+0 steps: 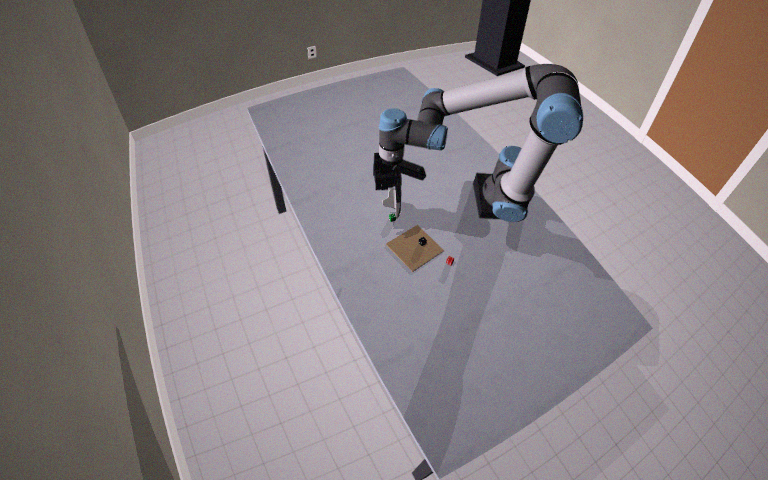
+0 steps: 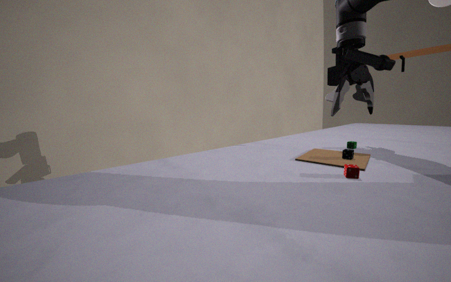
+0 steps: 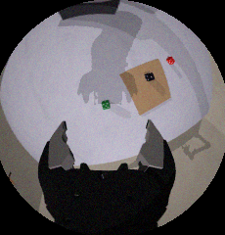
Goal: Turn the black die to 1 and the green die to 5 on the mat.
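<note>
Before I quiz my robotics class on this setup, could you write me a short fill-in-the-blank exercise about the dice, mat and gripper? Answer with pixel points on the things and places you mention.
The die resting on the mat (image 1: pixel 403 252) (image 2: pixel 320 155) (image 3: pixel 145 95) is ____.
The red die (image 1: pixel 450 260) (image 2: pixel 351 171) (image 3: pixel 170 60) lies ____ the mat.
Of the three dice, the one nearest the gripper (image 1: pixel 392 208) (image 2: pixel 352 113) (image 3: pixel 106 120) is ____.
The gripper's two jaws stand ____.

Missing words: black; off; green; open.
</note>
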